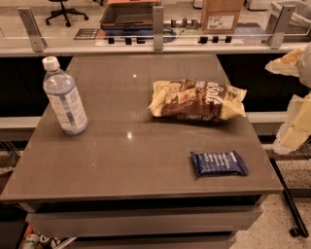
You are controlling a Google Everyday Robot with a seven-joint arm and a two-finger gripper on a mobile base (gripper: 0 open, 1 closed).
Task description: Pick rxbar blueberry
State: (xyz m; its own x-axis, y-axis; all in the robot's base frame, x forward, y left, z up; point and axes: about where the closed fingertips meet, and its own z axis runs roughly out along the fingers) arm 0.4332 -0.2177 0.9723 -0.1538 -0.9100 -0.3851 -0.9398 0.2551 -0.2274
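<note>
- Counter: brown-grey flat top, with a shelf visible beneath its front edge.
- Rxbar blueberry: dark-blue wrapped bar with pale lettering, lying flat near the counter's front right corner, nearer than the snack bag and apart from it.
- End effector: pale, blurred shape at the right edge of the view, off the counter's right side and well apart from the bar; whether it is open or closed cannot be told.
- Water bottle: clear, white cap, upright near the left edge.
- Snack bag: yellow and brown, lying flat at the right of centre.
- Glass partition: metal posts, beyond the counter's far edge.
- Cardboard box: behind the partition, right.
- Office chair: far left.
</note>
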